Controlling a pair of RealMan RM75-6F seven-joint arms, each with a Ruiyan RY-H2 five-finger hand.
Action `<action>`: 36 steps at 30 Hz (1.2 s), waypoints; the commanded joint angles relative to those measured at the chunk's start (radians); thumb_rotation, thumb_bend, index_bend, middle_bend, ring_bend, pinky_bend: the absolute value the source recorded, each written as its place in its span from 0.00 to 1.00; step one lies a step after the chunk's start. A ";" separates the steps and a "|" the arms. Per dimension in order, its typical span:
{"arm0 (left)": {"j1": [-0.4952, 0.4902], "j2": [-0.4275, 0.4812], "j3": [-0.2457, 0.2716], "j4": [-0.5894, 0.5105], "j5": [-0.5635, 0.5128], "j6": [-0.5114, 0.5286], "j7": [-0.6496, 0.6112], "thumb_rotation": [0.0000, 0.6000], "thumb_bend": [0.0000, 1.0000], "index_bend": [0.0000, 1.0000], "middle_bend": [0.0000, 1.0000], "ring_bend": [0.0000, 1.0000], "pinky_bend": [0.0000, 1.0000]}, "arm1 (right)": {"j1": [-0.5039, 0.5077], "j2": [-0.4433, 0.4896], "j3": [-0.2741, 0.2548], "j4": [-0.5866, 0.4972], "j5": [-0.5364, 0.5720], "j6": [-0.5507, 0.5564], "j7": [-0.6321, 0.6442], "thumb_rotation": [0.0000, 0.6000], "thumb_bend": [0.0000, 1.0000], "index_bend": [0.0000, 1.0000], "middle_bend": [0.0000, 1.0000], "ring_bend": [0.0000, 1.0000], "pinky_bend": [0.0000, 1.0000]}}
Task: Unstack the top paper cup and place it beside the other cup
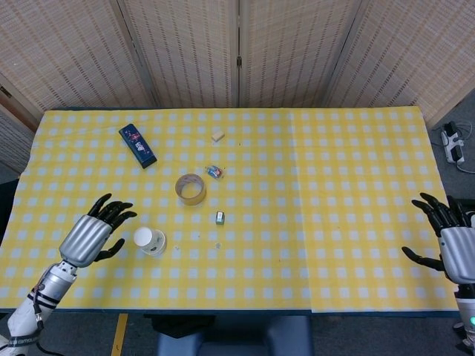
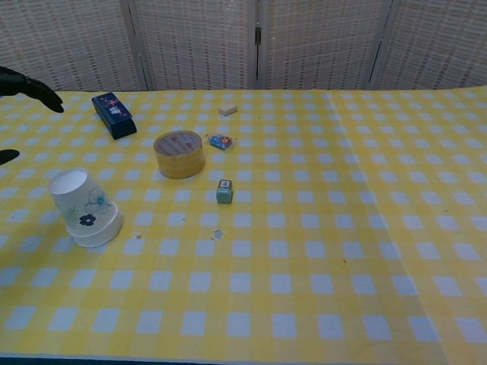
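The stacked white paper cups (image 1: 150,240) (image 2: 84,207) stand upside down on the yellow checked table near its front left, with a blue flower print on the side. My left hand (image 1: 96,231) hovers just left of the stack, fingers spread, holding nothing; only its fingertips (image 2: 30,87) show at the left edge of the chest view. My right hand (image 1: 450,236) is far off at the table's right edge, fingers apart and empty. No separate second cup is visible.
A roll of tape (image 1: 191,189) (image 2: 179,153) lies near the middle. A dark blue box (image 1: 137,144) (image 2: 113,115) sits at the back left. A small green cube (image 1: 220,217) (image 2: 224,191), a wrapped sweet (image 1: 214,171) and an eraser (image 1: 217,136) are scattered nearby.
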 commanded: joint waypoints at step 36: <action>-0.129 -0.045 0.048 0.006 -0.127 -0.198 0.112 1.00 0.35 0.26 0.06 0.09 0.01 | -0.001 0.003 0.008 0.015 0.024 -0.025 0.027 1.00 0.17 0.20 0.12 0.17 0.04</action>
